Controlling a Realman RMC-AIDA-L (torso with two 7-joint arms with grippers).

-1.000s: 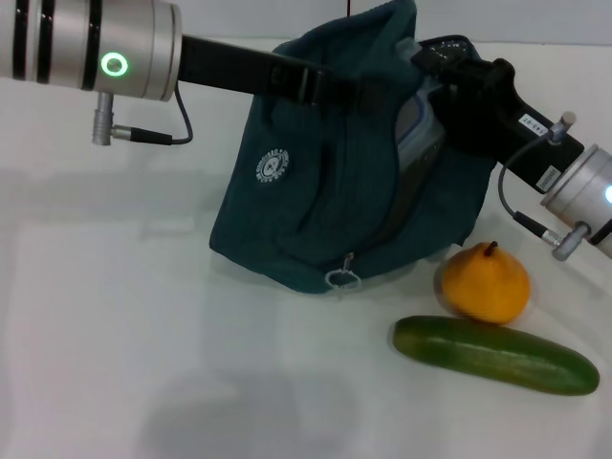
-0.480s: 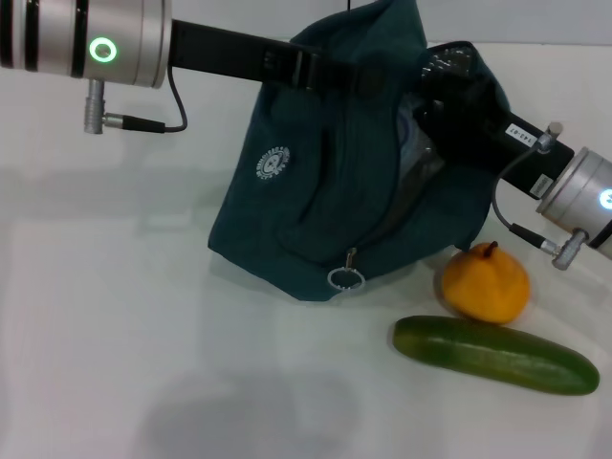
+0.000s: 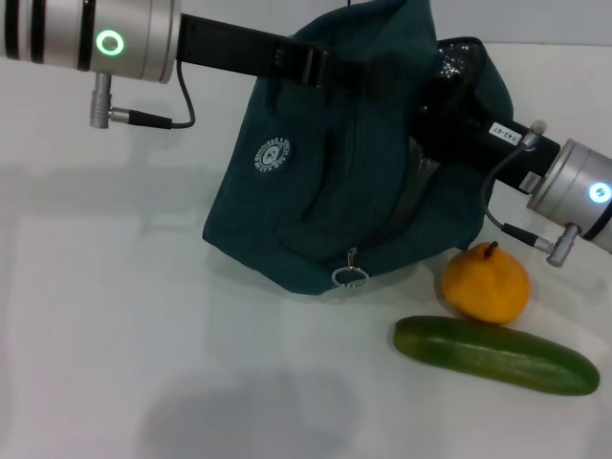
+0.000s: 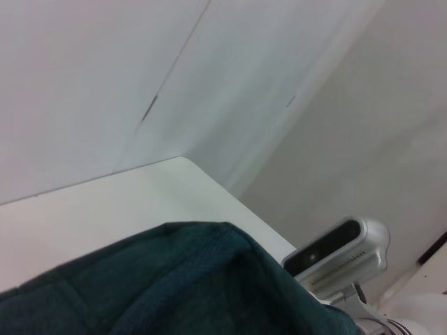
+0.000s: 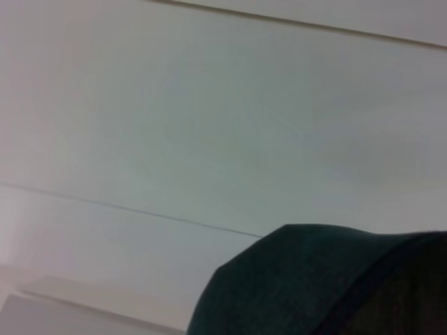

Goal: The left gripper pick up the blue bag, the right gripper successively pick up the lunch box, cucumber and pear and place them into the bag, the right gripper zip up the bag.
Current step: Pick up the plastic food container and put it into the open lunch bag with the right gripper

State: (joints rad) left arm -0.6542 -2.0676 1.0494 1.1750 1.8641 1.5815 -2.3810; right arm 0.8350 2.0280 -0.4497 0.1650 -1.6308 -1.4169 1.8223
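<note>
1. Inside the blue bag (image 3: 325, 191) mouth: my right gripper (image 3: 442, 103) has pushed further in over the last second; the lunch box was visible at the opening then, now hidden, likely inside. Finger state: cannot tell
2. My left gripper (image 3: 368, 76) stays at the bag's top edge, holding it up as far as I can see; grip itself hidden by fabric
3. Judgement: box nearly placed; cucumber next
4. Count: one bag, one pear (image 3: 485, 281), one cucumber (image 3: 495, 355), both on the table (image 3: 115, 335) beside the bag
</note>
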